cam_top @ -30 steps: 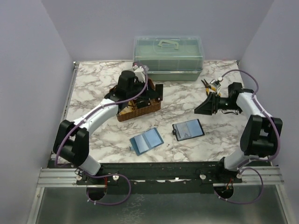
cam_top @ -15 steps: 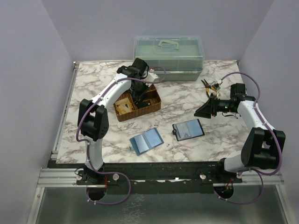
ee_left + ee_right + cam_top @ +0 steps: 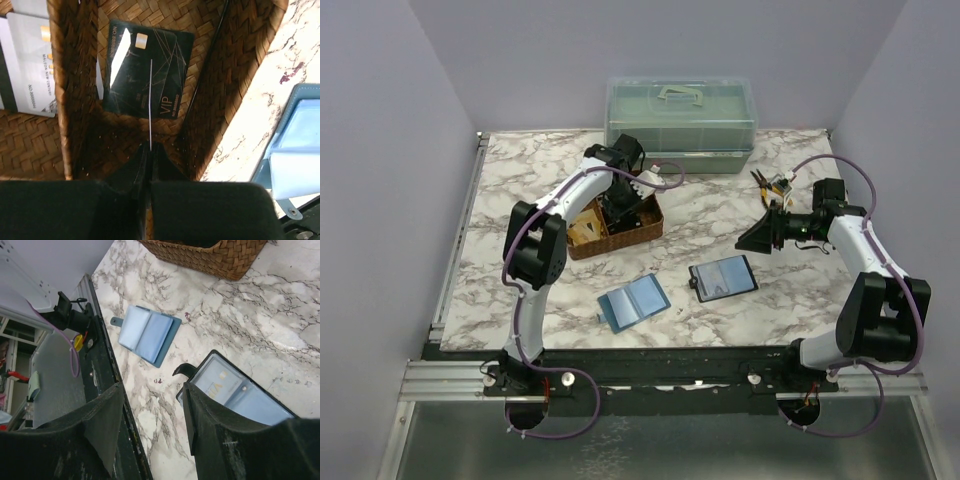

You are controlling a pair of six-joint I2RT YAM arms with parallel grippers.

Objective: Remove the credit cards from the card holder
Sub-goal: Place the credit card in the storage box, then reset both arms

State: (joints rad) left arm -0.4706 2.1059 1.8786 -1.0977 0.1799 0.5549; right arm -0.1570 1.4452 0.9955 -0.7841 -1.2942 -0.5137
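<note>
Left hand (image 3: 150,152) is clamped on a thin card (image 3: 150,100) above the basket (image 3: 75,75); released crooked, it may snag the wall. Right hand (image 3: 151,407), fingers apart, hovers over the open card holder (image 3: 235,390).

Marble table (image 3: 510,190), white with grey veins. Clear green box (image 3: 680,120) with lid and handle at back edge, centre. Wicker basket (image 3: 588,246) in front of box, left of centre, not touching it. Light-blue folder (image 3: 633,302) lies open near front edge, centre. Card holder (image 3: 723,278) to its right, apart, open flat, inside up. Pliers (image 3: 772,183) at right rear.
</note>
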